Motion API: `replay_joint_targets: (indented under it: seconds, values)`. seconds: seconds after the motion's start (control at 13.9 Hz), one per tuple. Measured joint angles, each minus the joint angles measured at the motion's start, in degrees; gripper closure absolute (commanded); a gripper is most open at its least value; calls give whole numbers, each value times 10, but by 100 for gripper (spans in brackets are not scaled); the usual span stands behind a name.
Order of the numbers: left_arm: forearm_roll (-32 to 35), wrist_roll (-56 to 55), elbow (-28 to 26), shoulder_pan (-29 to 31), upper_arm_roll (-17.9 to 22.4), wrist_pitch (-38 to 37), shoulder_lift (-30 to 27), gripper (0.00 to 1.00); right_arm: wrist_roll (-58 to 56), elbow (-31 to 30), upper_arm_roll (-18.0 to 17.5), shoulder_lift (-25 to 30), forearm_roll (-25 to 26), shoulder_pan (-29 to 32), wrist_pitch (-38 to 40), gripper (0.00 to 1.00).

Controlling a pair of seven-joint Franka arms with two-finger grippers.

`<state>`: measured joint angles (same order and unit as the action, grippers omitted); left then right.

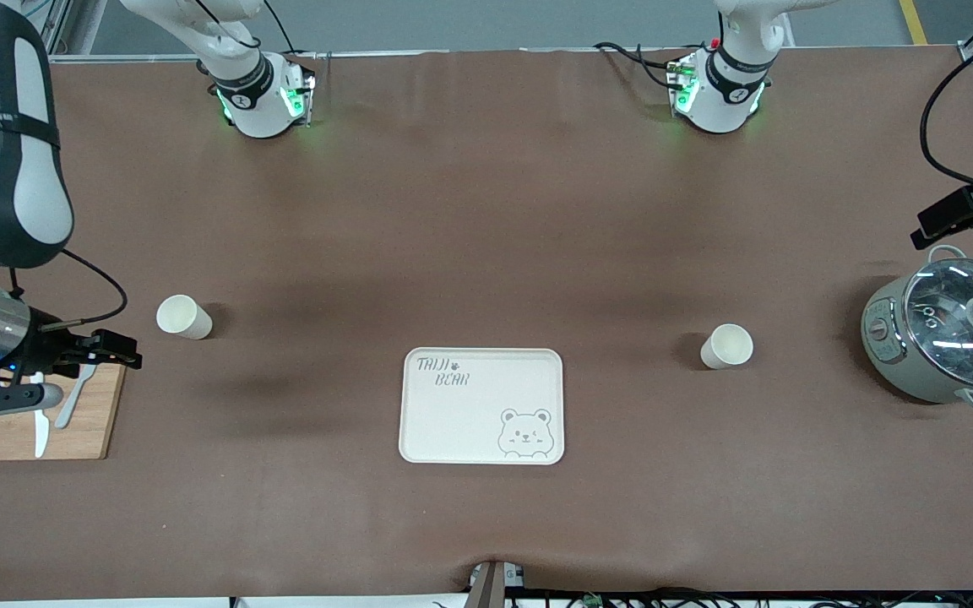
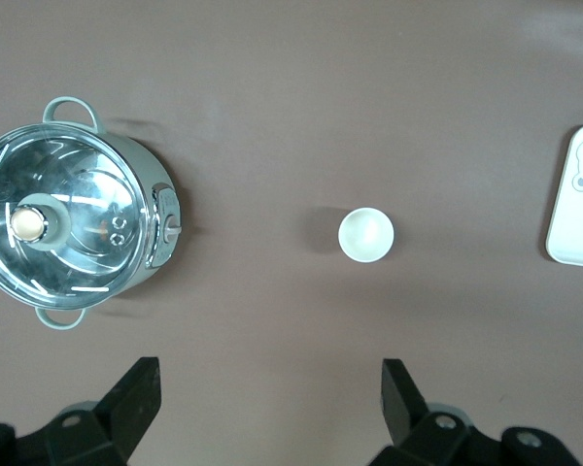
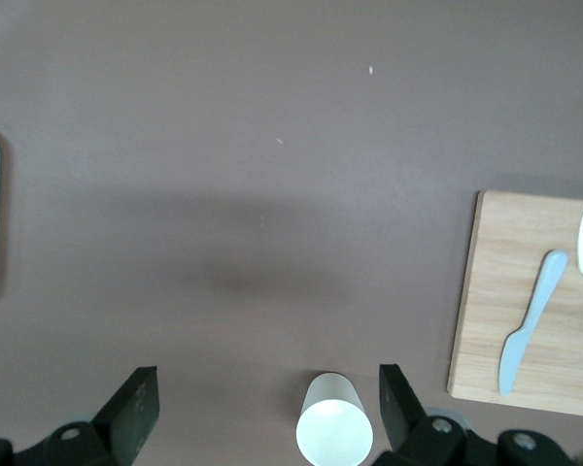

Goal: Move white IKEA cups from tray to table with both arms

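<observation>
open table around tray (image 1: 537,365) | pot (image 1: 947,338) beside one cup (image 1: 726,346)

Table (image 1: 486,211): brown cover, faint creases, soft shadow patches
Floor (image 1: 495,21): grey, along the top edge
Floor marking (image 1: 913,21): yellow stripe, near the table's corner

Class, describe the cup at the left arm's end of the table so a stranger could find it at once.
Start at the grey-green glass-lidded pot at the left arm's end of the brown table. Between it and the cream bear tray stands one small white cup, upright. Its twin stands by the wooden cutting board instead.
</observation>
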<state>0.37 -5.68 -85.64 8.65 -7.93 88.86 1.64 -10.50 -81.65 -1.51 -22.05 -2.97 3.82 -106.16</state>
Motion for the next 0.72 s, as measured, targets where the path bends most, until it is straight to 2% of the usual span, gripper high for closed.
replay_joint_targets:
  seconds: [0.14, 0.36, 0.57, 0.72]
  values:
    - [0, 0, -33, -13, 2, 0, -34, 0, 0, 27, 6, 6, 0, 4, 13, 0]
    - [0, 0, -81, -45, 30, 3, -75, 0, -2, 40, 9, 43, -1, 27, 81, 0]
    - [0, 0, -94, -50, 39, 8, -79, 0, -2, 41, 4, 98, -1, 21, 172, 0]
    - [0, 0, -97, -55, 37, 10, -77, 0, -1, 18, 2, 141, 0, 11, 208, 0]
